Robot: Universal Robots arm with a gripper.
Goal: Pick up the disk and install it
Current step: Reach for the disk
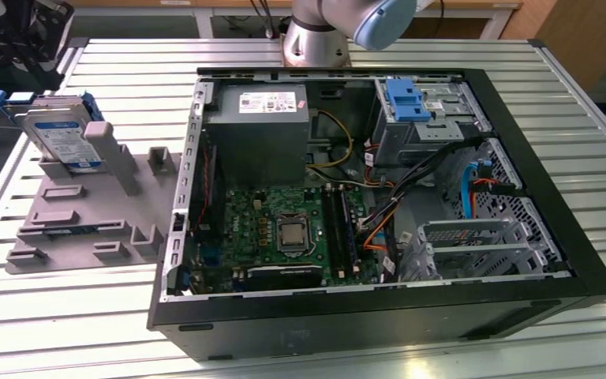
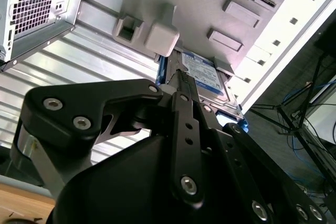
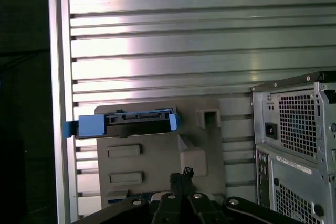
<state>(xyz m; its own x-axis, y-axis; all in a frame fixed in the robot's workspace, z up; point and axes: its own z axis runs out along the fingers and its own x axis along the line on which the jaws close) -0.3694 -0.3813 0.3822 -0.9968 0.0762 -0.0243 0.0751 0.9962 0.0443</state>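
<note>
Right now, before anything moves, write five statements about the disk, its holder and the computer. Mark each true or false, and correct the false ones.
1. The disk stands on edge in the grey holder. True.
2. The disk is already inside the computer case. False: it sits in the holder, outside the case on the exterior view's left.
3. The case lies with its side open and the green board showing. True.
4. The bracket around the disk is red. False: it is blue.
5. The holder rests on a wooden table. False: the table is slatted metal.
</note>
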